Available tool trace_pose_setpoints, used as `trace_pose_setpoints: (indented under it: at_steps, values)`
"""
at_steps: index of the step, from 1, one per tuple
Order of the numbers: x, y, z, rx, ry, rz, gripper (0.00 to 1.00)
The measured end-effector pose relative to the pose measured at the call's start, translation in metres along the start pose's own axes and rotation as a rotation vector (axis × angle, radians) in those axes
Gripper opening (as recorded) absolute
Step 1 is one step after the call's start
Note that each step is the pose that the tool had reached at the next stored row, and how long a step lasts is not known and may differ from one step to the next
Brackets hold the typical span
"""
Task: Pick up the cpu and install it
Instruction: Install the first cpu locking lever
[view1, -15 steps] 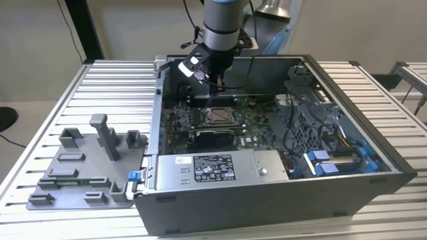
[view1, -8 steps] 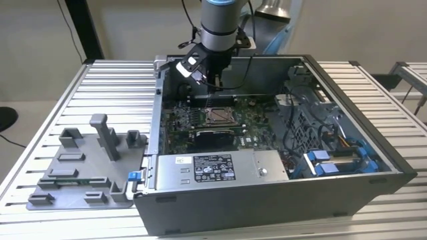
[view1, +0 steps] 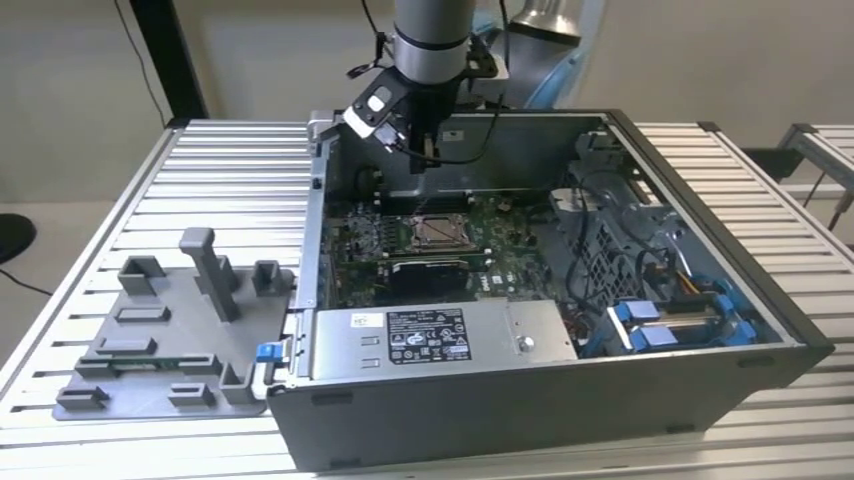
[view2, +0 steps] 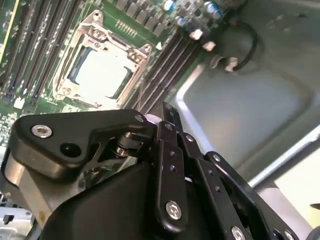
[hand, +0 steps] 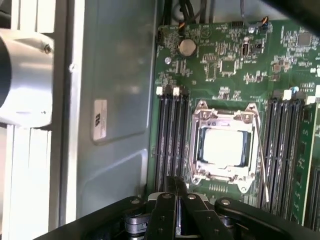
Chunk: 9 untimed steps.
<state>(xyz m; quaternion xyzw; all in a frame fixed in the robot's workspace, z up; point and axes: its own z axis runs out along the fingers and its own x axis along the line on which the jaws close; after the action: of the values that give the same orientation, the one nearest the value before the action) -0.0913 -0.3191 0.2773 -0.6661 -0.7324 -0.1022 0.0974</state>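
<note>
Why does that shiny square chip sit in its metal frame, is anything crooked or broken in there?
Nothing stands out. The cpu lies flat and square inside its socket frame on the green motherboard in both wrist views. The pincer hangs above the board, apart from the chip. No spill or damage shows.

The cpu (hand: 223, 147) has a pale, smooth metal top with a soft sheen, set in a bright metal socket frame (hand: 200, 117). The board (hand: 225, 55) around it is glossy green. The claw (view2: 167, 112) is matt black, metal by the look of it, with shiny screw heads. The case (view1: 534, 400) is dull grey sheet metal; its inner wall (hand: 115, 75) looks brushed. At lower left of the exterior view, a matt grey plastic tray (view1: 147, 390) lies on the ribbed, satin metal worktop (view1: 200, 180).
</note>
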Motion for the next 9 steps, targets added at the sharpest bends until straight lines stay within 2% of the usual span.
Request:
trace_pose_setpoints:
  at_steps: [3,9]
  values:
    - [0.0005,-0.0128,0.0006,-0.0009,0.0013,0.000,0.00]
    - [-0.0025,-0.0143,0.0111,-0.0011,0.0013,0.000,0.00]
